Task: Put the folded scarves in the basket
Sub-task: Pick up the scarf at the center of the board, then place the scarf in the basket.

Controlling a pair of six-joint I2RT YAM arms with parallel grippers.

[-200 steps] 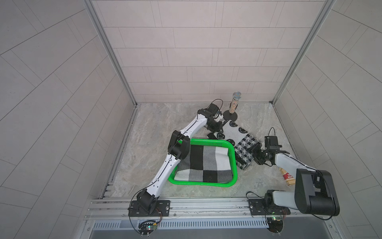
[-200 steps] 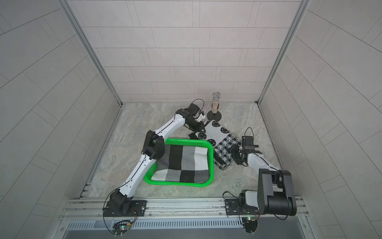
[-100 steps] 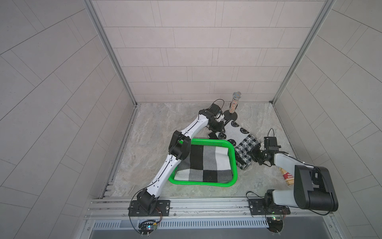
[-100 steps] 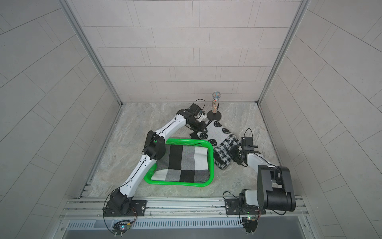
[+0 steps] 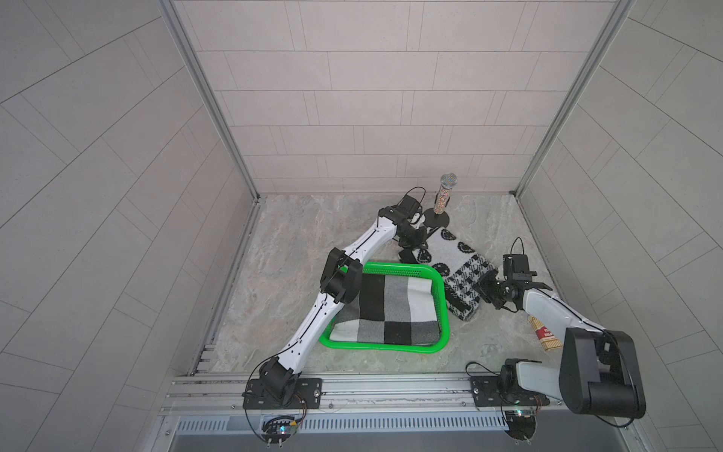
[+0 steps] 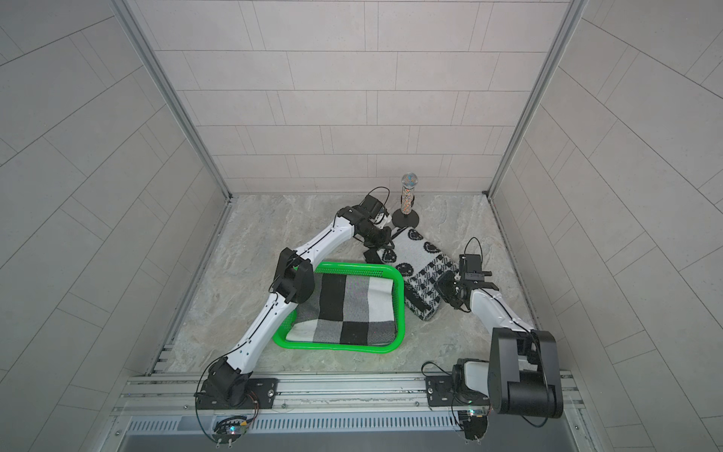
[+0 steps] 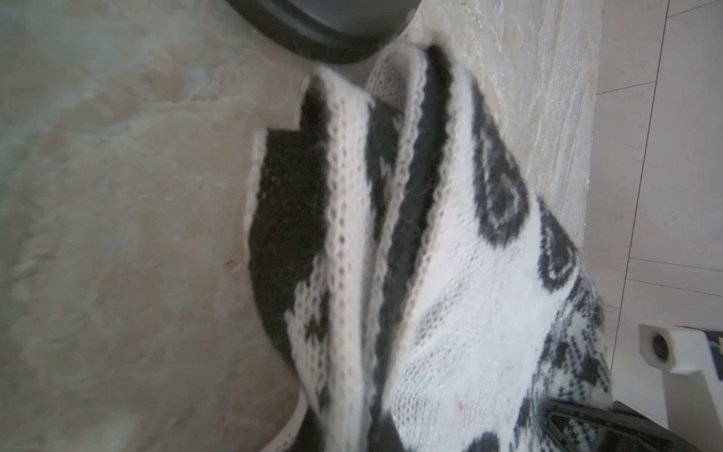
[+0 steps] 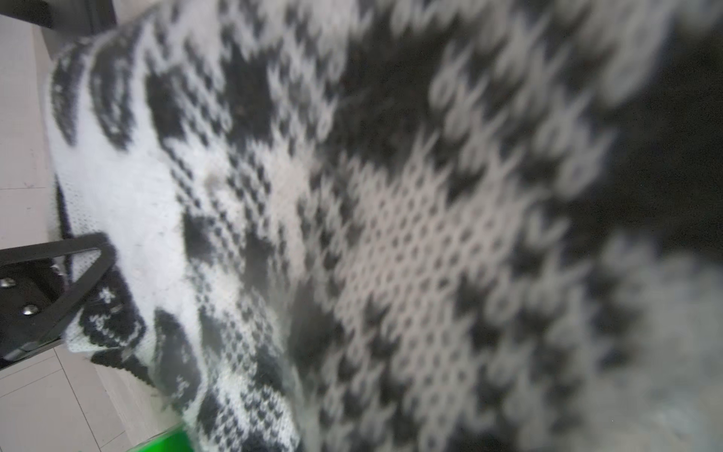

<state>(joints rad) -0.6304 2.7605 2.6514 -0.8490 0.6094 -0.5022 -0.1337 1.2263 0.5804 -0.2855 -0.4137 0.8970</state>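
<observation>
Two arms reach across the table (image 5: 293, 242) to a folded b&w scarf (image 5: 457, 270) (image 6: 422, 270). In both top views it lies flat on the table just beside the green basket (image 5: 441, 309) (image 6: 400, 305), outside its right rim, not in it. The left fingers (image 5: 418, 245) (image 6: 381, 244) are pressed together, pinching the scarf's far end nr a mic (image 5: 444, 195) on a round stand. That arm's wrist view shows the knit layers (image 7: 450, 274) gathered & running toward the grip, w/ the stand's base (image 7: 324, 31) just beyond the scarf's edge. The right fingers (image 5: 484, 289) (image 6: 445, 287) are closed on the scarf's opposite end. The fingers themselves are hidden in that wrist view, where blurred knit (image 8: 352, 235) fills nearly everything. The basket holds a checked cloth (image 5: 391, 309). A small packet (image 5: 544, 333) lies beside the right arm, well apart from the basket.
</observation>
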